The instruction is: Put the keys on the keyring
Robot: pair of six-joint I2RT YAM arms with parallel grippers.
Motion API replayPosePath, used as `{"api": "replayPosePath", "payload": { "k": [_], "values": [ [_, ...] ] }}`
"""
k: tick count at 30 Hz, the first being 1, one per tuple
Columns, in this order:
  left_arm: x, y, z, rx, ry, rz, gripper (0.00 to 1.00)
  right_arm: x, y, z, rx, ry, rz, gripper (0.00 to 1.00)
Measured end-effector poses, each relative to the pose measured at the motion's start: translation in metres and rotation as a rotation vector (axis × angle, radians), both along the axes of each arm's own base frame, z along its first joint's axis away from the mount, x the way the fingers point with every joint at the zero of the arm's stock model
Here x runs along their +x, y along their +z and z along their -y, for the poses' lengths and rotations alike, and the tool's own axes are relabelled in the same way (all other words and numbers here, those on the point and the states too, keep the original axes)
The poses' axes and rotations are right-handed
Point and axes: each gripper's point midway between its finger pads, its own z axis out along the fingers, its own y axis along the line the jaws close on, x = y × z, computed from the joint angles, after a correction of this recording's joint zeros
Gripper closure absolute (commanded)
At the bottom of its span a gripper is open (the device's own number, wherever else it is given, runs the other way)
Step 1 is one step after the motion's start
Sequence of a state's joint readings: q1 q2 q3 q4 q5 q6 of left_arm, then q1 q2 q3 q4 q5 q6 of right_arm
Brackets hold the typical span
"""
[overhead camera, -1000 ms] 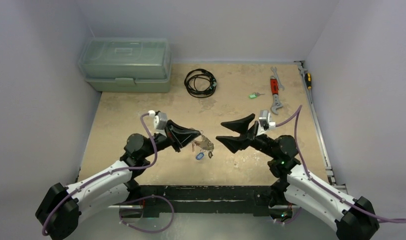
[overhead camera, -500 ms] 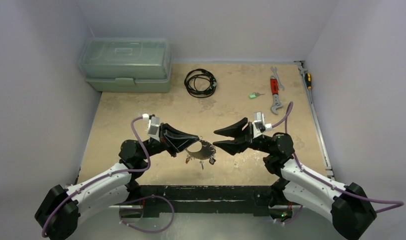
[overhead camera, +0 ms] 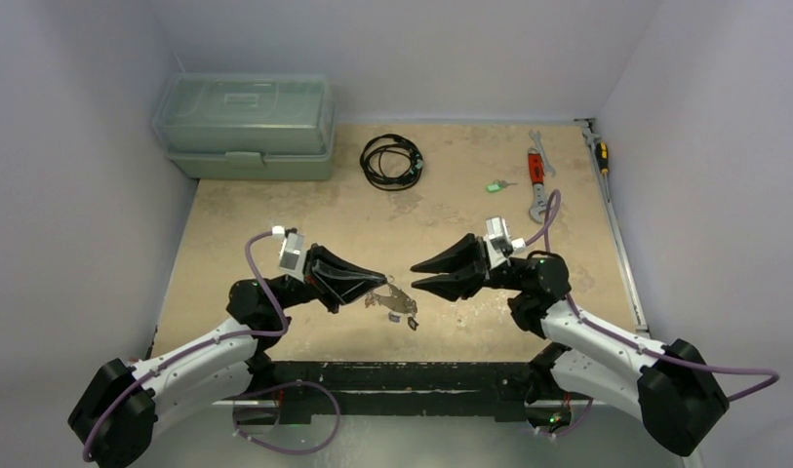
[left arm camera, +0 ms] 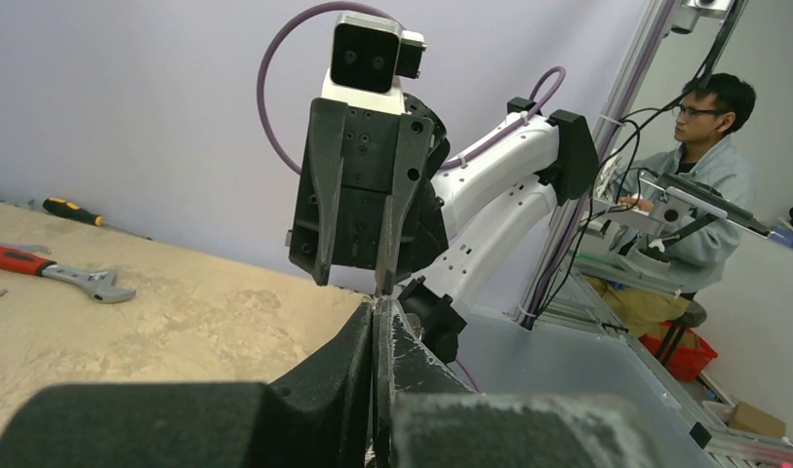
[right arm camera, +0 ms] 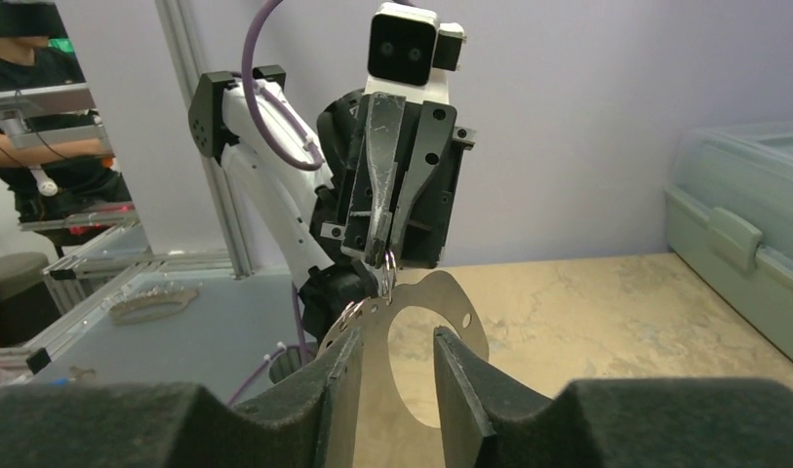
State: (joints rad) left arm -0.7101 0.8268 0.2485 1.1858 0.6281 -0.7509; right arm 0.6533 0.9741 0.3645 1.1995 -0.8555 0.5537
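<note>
Near mid-surface (overhead camera: pixel 275 214), between the arms: left hand (overhead camera: pixel 376 284) clenched on keyring (overhead camera: pixel 390 295), raised higher and drawn back toward its base over the last second. Flat metal plate with small tags (overhead camera: pixel 404 310) dangling under the ring. Right hand (overhead camera: pixel 413 274) partly open and closing, shifted left, now just beside the ring. Judged: closing in for a two-handed hold. Green key (overhead camera: pixel 495 185) well apart, near wrench (overhead camera: pixel 536 175), not yet threaded

Table (overhead camera: pixel 275 219): toolbox (overhead camera: pixel 246 127), cable (overhead camera: pixel 391 161), wrench (overhead camera: pixel 536 182), key (overhead camera: pixel 495 185)
</note>
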Motion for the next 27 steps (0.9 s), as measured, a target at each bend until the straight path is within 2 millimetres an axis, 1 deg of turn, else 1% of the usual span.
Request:
{"api": "replayPosePath", "payload": {
  "k": [2, 3, 4, 5, 12, 21, 27],
  "values": [
    [-0.001, 0.001, 0.000, -0.005, -0.006, 0.003, 1.00, 0.001, 0.004, -0.001, 0.002, 0.003, 0.005, 0.73],
    [-0.002, 0.002, -0.001, -0.007, -0.009, 0.003, 1.00, 0.001, 0.006, -0.002, 0.004, 0.004, 0.009, 0.78],
    [-0.003, 0.003, -0.001, -0.010, -0.012, 0.002, 1.00, 0.002, 0.008, -0.002, 0.004, 0.006, 0.012, 0.80],
    [-0.003, 0.004, -0.001, -0.015, -0.013, 0.005, 1.00, 0.003, 0.009, -0.003, 0.006, 0.009, 0.013, 0.81],
    [-0.005, 0.008, -0.002, -0.039, -0.026, 0.006, 1.00, 0.002, 0.006, -0.007, 0.001, 0.044, -0.019, 0.78],
    [-0.003, 0.006, 0.002, -0.049, -0.042, -0.010, 1.00, -0.004, 0.006, -0.012, 0.000, 0.077, -0.029, 0.73],
    [-0.001, 0.003, 0.006, -0.050, -0.049, -0.021, 1.00, -0.007, 0.004, -0.014, -0.005, 0.088, -0.027, 0.72]
  ]
}}
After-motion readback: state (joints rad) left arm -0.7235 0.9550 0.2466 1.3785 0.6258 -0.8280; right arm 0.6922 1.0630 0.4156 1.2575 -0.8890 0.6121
